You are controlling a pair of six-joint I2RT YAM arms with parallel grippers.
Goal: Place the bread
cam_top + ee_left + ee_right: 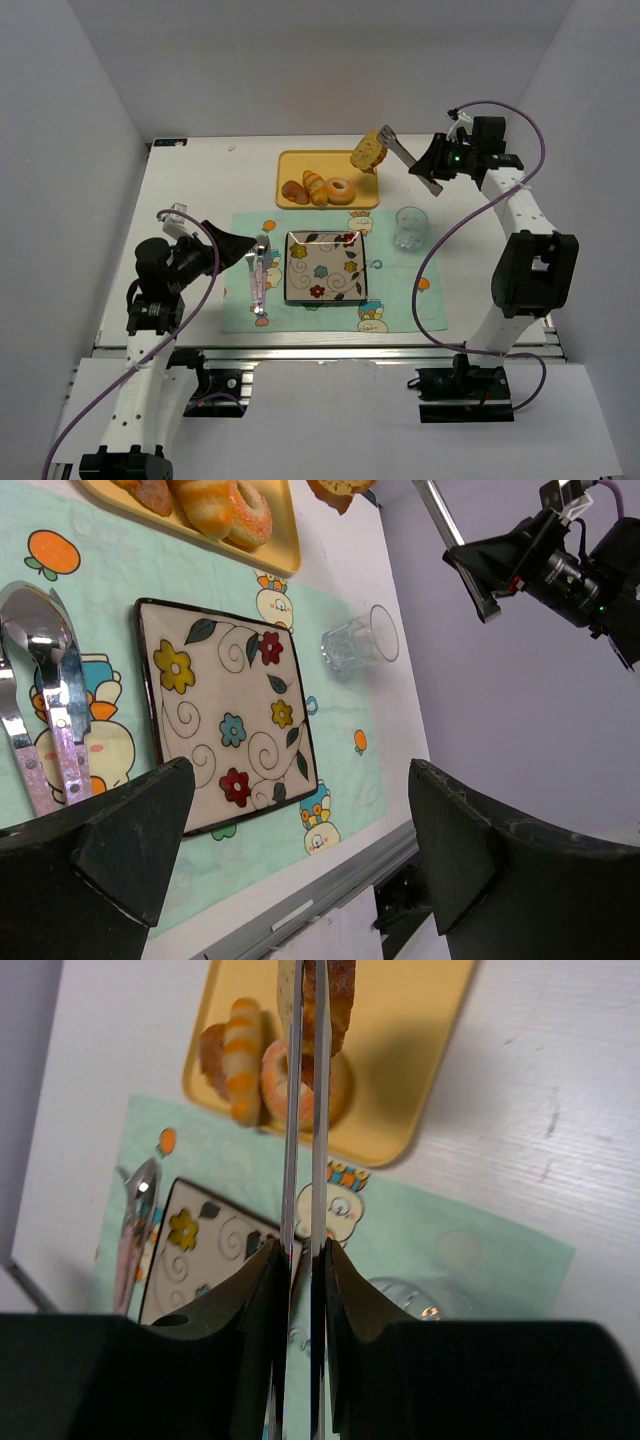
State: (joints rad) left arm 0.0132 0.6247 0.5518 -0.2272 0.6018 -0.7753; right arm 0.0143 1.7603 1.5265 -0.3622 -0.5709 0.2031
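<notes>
White walled surface, green mat [240,300] central. Bread [368,152] aloft over right edge of yellow tray [290,165], pinched between tips of metal tongs held by right end effector [383,140], seemingly by crust. Carry step; next, probably swing to flowered plate [325,268], lower, release. Left end effector [242,250] agape, holding nothing.

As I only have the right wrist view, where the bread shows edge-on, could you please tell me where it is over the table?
Observer: In the top view the right gripper's tongs hold the bread over the far right corner of the yellow tray.
Operator: Thank you. Is the plate free?
Observer: Yes, the flowered plate has nothing on it.
Operator: And where is the left arm, please?
Observer: The left gripper is open, just left of the cutlery that lies left of the plate.
</notes>
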